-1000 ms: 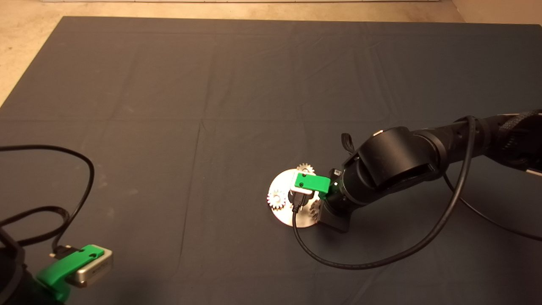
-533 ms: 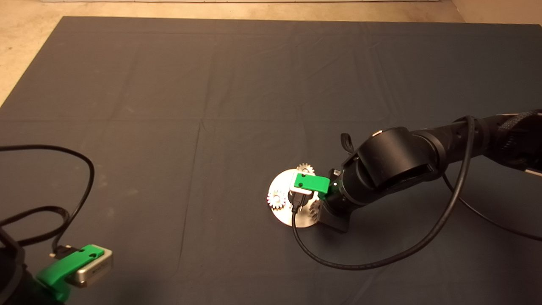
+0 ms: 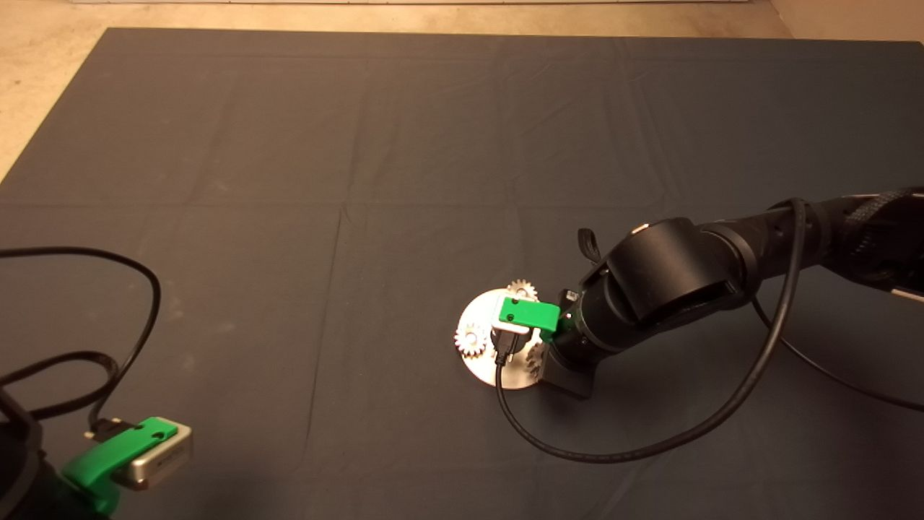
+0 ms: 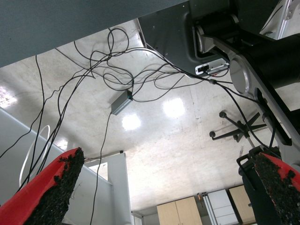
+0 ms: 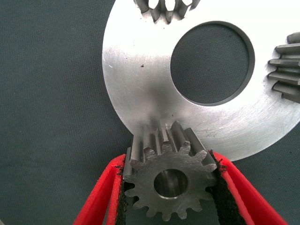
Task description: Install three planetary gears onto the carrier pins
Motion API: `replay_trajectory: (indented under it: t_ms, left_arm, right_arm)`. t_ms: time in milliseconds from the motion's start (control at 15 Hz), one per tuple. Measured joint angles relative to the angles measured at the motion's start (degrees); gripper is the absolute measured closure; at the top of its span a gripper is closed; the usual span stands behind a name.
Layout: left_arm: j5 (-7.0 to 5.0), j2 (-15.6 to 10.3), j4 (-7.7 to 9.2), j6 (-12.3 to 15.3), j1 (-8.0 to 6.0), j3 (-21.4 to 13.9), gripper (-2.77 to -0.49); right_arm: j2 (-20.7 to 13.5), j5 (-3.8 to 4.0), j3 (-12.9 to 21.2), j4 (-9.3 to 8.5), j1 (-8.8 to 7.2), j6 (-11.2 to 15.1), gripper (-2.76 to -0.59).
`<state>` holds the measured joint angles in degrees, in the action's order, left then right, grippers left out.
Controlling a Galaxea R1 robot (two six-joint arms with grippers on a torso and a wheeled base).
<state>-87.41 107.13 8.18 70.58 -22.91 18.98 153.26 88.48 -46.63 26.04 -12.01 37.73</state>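
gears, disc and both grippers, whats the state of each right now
Third gear: clamped between the right gripper's pads at the disc's rim; whether a pin is in its bore cannot be told.
Two other gears: resting on the disc.
Disc: flat on the mat, central hole empty.
Right gripper: shut on the third gear.
Left gripper: open, empty, parked at the lower left edge.

Right gripper [image 3: 532,352] with its arm [image 3: 671,282] sits slightly lower-left in frame than before — small shift only.
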Motion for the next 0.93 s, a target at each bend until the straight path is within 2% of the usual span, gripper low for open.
replay_trajectory:
  t_ms: [933]
  left_arm:
    - [0.00, 0.0, 0.00, 0.0, 0.00, 0.0, -2.62]
  right_arm:
    - [0.2, -0.13, -0.8, 0.31, 0.07, 0.0, -1.05]
